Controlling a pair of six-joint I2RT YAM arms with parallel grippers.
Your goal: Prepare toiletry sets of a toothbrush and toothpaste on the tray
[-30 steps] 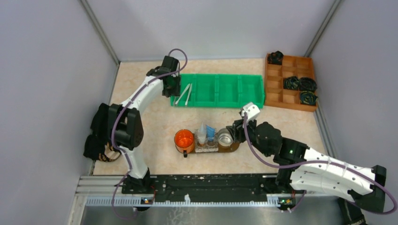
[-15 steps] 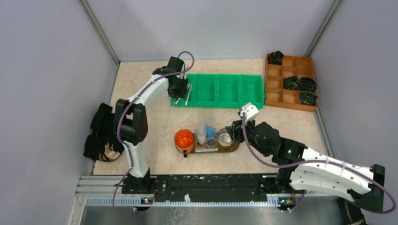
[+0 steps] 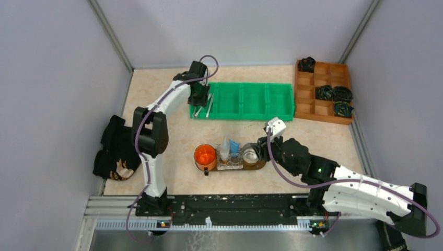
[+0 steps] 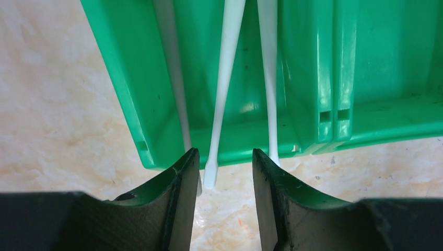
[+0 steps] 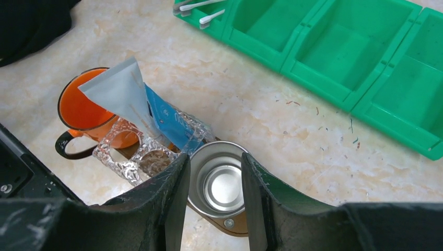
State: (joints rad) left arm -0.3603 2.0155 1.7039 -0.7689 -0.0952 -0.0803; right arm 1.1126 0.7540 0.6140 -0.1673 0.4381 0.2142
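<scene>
Low in the right wrist view, the right gripper stood with its jaws apart, a steel cup showing between its two fingers. Whether they touched it could not be told. The cup sat on the right end of the tray, which lay in the middle of the overhead frame. Left of the cup on the tray, a clear ribbed holder carried the white tube and the blue tube, both leaning. An orange mug stood at the tray's left end.

Higher in the overhead frame, the left gripper was released over the left end of the green bin, with the tip of one white toothbrush lying between its fingers. Two more toothbrushes flanked it in the same compartment. At the upper right stood the orange-brown box, with dark bundles in some of its cells.
</scene>
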